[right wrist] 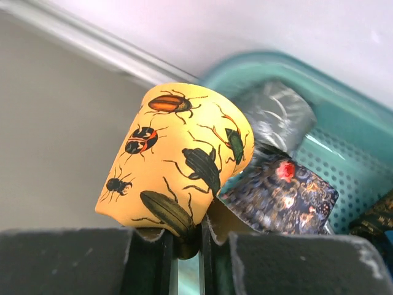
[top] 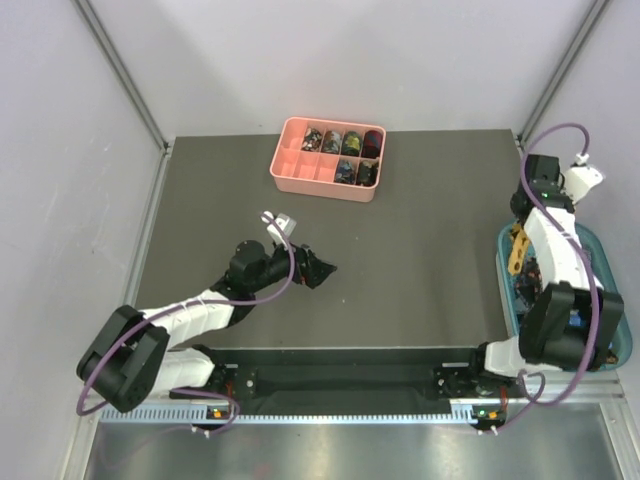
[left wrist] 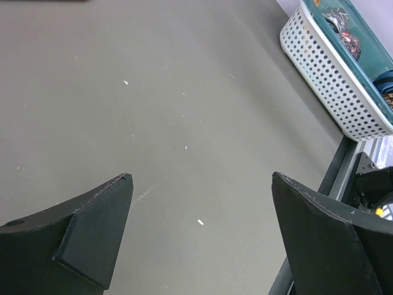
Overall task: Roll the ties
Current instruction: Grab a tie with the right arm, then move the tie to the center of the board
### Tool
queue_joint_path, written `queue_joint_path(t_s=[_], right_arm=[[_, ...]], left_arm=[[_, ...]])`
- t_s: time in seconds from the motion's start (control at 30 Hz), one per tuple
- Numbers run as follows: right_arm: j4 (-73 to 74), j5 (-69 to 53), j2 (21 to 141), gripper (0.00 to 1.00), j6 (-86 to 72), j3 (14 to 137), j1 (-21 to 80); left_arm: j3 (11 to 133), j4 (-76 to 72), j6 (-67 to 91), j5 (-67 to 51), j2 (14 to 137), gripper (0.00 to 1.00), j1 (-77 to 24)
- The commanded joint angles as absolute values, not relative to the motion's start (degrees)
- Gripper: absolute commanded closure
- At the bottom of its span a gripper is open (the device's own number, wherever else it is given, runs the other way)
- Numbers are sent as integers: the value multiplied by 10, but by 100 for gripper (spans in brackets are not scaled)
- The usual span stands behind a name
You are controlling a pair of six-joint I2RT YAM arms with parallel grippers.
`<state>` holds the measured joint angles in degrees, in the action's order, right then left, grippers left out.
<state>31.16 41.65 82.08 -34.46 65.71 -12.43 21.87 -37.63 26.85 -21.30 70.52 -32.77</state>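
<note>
Pickup: 1 yellow tie is clamped in the right claw at the basket rim, left claw spread apart; it likely needs to be brought to the open left claw next.

Yellow tie — smooth printed cloth; basket — glossy plastic; table matt.

Tray at far middle of table, rolled ties in its right compartments, basket at right edge, tie above it

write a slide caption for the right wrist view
Right gripper pinches a yellow beetle-print tie at the rim of the teal basket, beside a dark floral tie.
</note>
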Motion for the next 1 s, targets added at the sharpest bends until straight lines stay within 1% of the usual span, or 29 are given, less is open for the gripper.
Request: queue_joint_path(t_s=[0.0,0.03,0.07,0.13,0.17,0.2,0.23,0.27,0.3,0.33,0.37,0.43,0.5,0.57,0.63,0.73,0.77,0.83,0.9,0.97], right_arm=[[307,438,725,100,-291,687,-87],[300,419,707,100,-280,686,-69],[281,349,687,100,-248,684,-60],[251,268,631,100,-221,668,-25],[229,189,615,100,-205,665,-12],[226,156,602,100,-202,673,-4],[228,123,592,100,-196,684,39],[242,66,592,100,-176,720,59],[256,44,605,100,-168,743,79],[272,27,613,100,-162,765,124],[307,2,623,100,-147,811,150],[337,-17,650,100,-145,842,218],[359,-17,665,100,-160,856,252],[368,-14,671,100,-171,845,289],[369,-26,676,100,-178,824,301],[335,-75,678,99,-174,748,301],[323,-90,681,100,-164,704,302],[299,-109,694,100,-158,668,306],[301,-86,717,100,-159,646,326],[316,-34,733,100,-167,643,342]], left_arm=[[237,-383,254,-206,683,1,-331],[238,-383,254,-206,682,1,-331],[237,-383,254,-206,681,1,-331],[238,-383,253,-206,680,1,-332],[238,-380,252,-204,678,1,-332],[238,-379,251,-201,675,1,-332],[237,-378,249,-200,672,1,-332],[236,-372,247,-189,666,1,-331],[235,-367,246,-181,661,1,-332],[233,-363,245,-173,656,1,-332],[231,-348,246,-140,637,1,-332],[217,-338,250,-101,609,1,-331],[200,-327,247,-60,562,1,-332],[193,-319,244,-37,524,1,-332],[187,-312,243,-19,508,1,-332],[196,-288,248,-5,507,1,-332],[199,-279,251,18,505,1,-333],[199,-272,253,35,500,1,-332],[199,-272,252,33,502,1,-332],[203,-274,250,14,514,1,-333]])
